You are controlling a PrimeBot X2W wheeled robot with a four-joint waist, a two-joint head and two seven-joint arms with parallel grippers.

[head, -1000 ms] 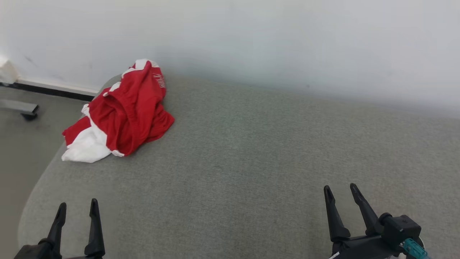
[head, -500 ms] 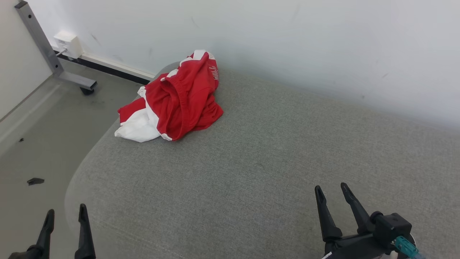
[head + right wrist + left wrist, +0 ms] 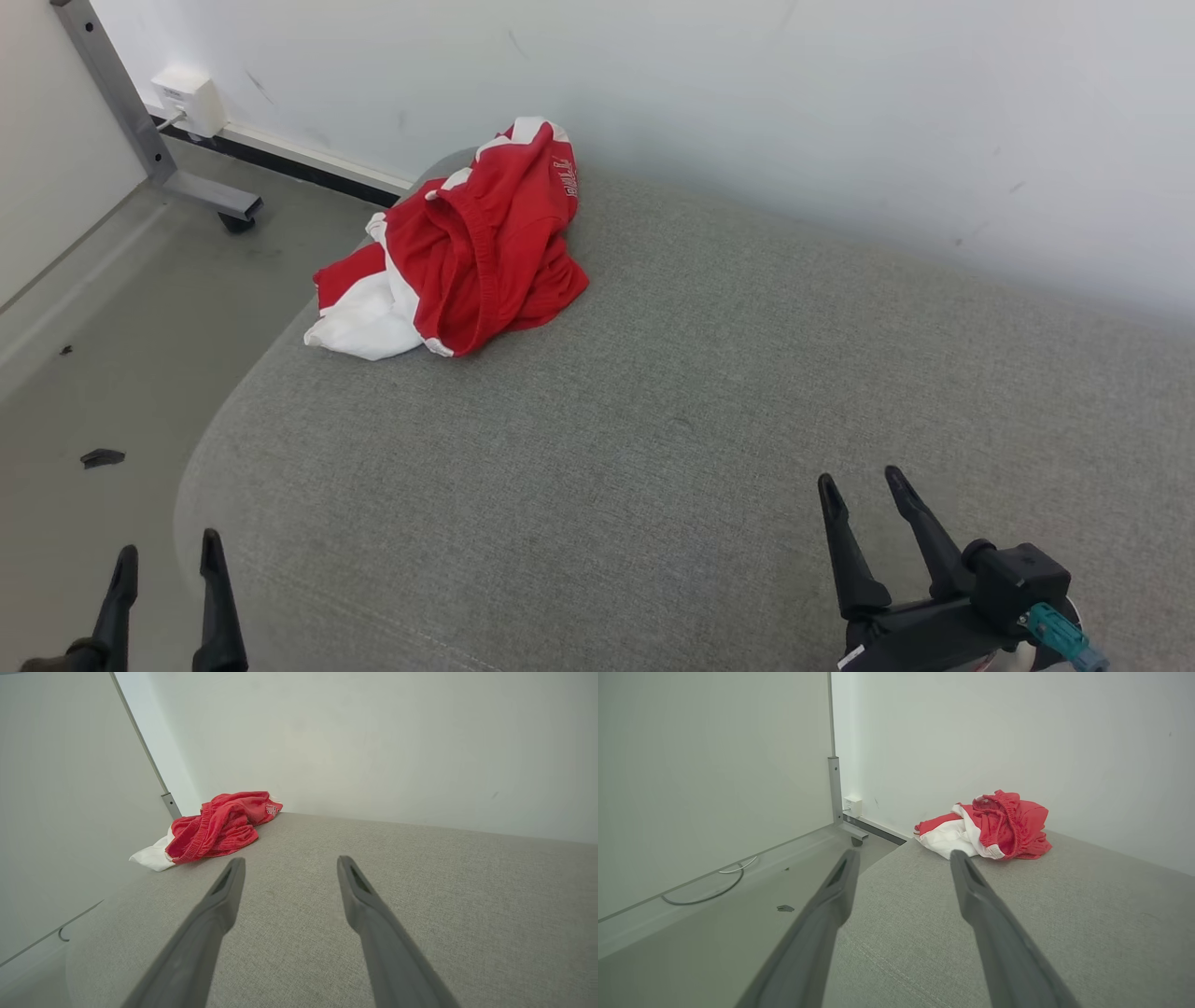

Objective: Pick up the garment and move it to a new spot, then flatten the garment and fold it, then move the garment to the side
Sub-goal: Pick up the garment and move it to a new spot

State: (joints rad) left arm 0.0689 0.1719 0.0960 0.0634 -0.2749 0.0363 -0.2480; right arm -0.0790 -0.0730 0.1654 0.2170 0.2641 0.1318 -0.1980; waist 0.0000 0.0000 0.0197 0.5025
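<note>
A crumpled red and white garment [image 3: 467, 247] lies bunched at the far left corner of a grey padded surface [image 3: 672, 411], close to the wall. The left wrist view has the garment [image 3: 994, 823] ahead and to the right, the right wrist view has the garment [image 3: 217, 826] ahead and to the left. My left gripper [image 3: 166, 551] hangs open at the lower left, over the surface's left edge, far from the cloth. My right gripper [image 3: 859, 478] stands open at the lower right above the surface. Both hold nothing.
A white wall [image 3: 747, 112] runs along the back of the surface. Left of the surface lies grey floor [image 3: 103, 355] with a metal frame leg on a caster [image 3: 201, 191], a wall socket box [image 3: 191, 98] and a small dark scrap [image 3: 101, 457].
The head camera has swung left and tipped, so the whole scene shifted right and the floor and frame leg came into view. The garment and both open grippers look unchanged.
</note>
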